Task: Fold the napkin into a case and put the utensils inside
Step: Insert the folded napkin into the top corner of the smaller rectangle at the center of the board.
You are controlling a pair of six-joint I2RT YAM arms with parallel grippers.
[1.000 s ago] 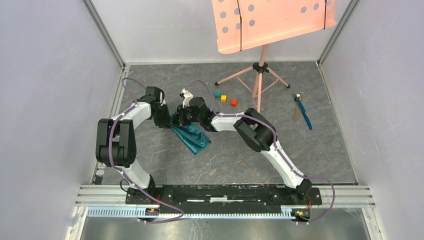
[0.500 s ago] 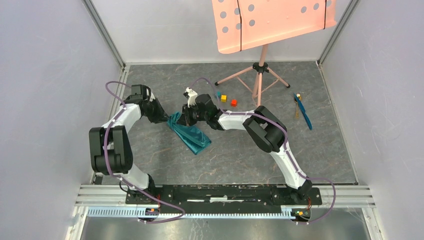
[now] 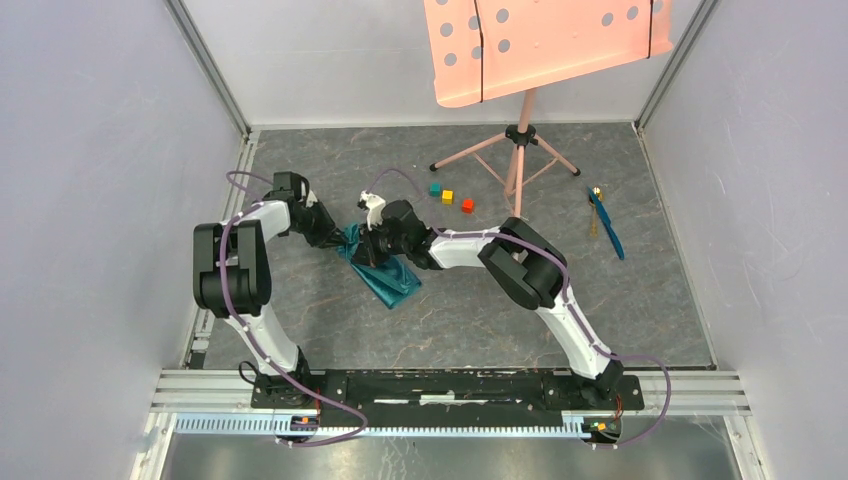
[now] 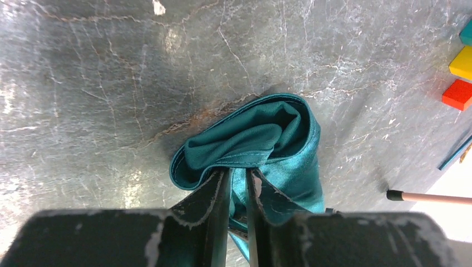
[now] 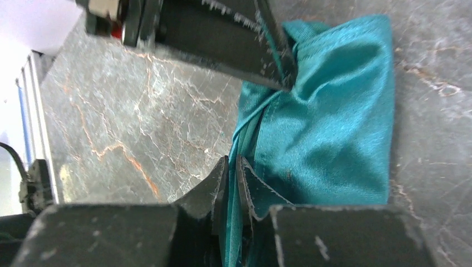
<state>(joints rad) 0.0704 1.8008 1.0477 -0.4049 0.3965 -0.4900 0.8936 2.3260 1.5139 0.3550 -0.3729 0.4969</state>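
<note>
The teal-green napkin lies bunched and folded on the dark marbled table, left of centre. My left gripper is shut on its upper left edge; in the left wrist view cloth sits pinched between the fingers. My right gripper is shut on the napkin next to it; in the right wrist view a cloth edge runs between the fingers, and the left gripper's finger shows at the top. The utensils, one blue and one golden-brown, lie at the far right, apart from the cloth.
Three small cubes, teal, yellow and red, sit behind the napkin. A pink stand on a tripod stands at the back. Grey walls close in the table on three sides.
Both grippers closed on the napkin. The left arm swung out to the left and came partly back; the right gripper shifted slightly down, bunching the cloth's upper end.
</note>
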